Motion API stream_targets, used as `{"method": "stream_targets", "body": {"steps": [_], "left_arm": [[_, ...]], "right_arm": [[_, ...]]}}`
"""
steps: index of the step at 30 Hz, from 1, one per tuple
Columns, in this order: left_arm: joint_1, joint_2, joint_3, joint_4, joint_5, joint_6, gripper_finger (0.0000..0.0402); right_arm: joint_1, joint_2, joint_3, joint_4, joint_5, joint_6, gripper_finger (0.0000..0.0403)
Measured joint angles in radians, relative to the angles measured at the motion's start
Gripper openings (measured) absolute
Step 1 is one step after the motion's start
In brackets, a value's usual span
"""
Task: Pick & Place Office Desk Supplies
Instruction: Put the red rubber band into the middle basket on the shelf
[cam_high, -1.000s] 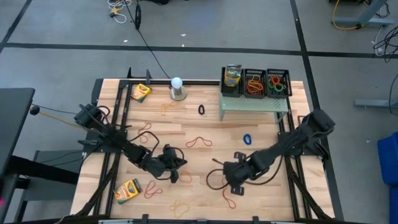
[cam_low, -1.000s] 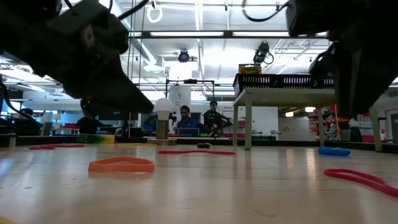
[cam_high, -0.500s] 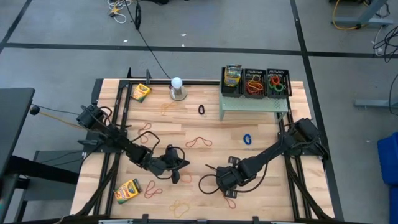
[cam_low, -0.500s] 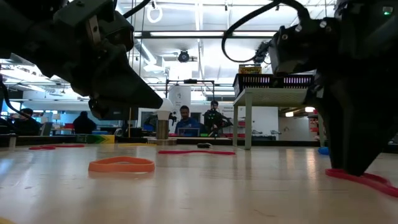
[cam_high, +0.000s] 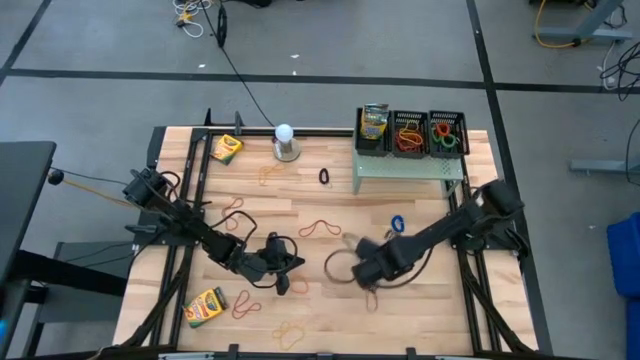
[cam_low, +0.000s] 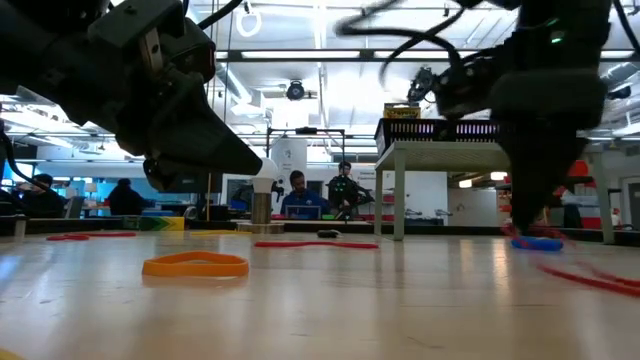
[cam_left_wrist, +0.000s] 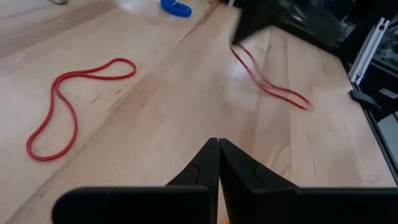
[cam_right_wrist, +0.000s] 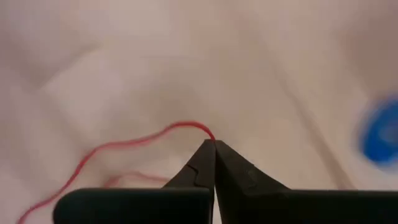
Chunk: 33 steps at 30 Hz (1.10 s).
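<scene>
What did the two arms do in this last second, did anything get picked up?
The right tool dropped onto a red rubber band near the table's front, shut on it, and swung toward the blue band, dragging the red one. The left tool stayed shut and nearly still. Everything else kept its place.
</scene>
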Motion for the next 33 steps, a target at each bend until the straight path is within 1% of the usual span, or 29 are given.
{"method": "stream_targets", "body": {"steps": [3,5,8,11,14,18,20,24,27,33], "left_arm": [[0.000,0.000,0.000,0.000,0.000,-0.001,0.0011],[0.000,0.000,0.000,0.000,0.000,-0.005,0.0011],[0.000,0.000,0.000,0.001,0.000,-0.014,0.0011],[0.000,0.000,0.000,0.001,0.000,-0.011,0.0011],[0.000,0.000,0.000,-0.001,0.000,-0.010,0.0011],[0.001,0.000,0.000,-0.002,0.000,0.002,0.0011],[0.007,0.000,0.000,-0.003,0.000,0.010,0.0011],[0.010,0.000,0.000,-0.001,-0.004,0.013,0.0011],[0.007,0.000,0.000,0.000,-0.003,0.012,0.0011],[0.008,0.000,0.000,0.000,-0.003,0.016,0.0011]], "right_arm": [[-0.013,-0.070,-0.065,-0.077,0.017,0.262,0.0003],[-0.005,-0.115,-0.134,-0.083,0.016,0.425,0.0003],[0.041,-0.177,-0.233,0.004,0.001,0.601,0.0002],[0.095,-0.209,-0.294,0.155,-0.012,0.692,0.0002],[0.139,-0.206,-0.302,0.271,-0.005,0.730,0.0001],[0.166,-0.180,-0.302,0.422,0.001,0.722,0.0001],[0.167,-0.160,-0.302,0.454,-0.001,0.723,0.0001],[0.167,-0.138,-0.302,0.453,-0.003,0.730,0.0008],[0.164,-0.138,-0.302,0.456,-0.003,0.730,0.0036],[0.136,-0.127,-0.302,0.493,-0.003,0.683,0.0112]]}}
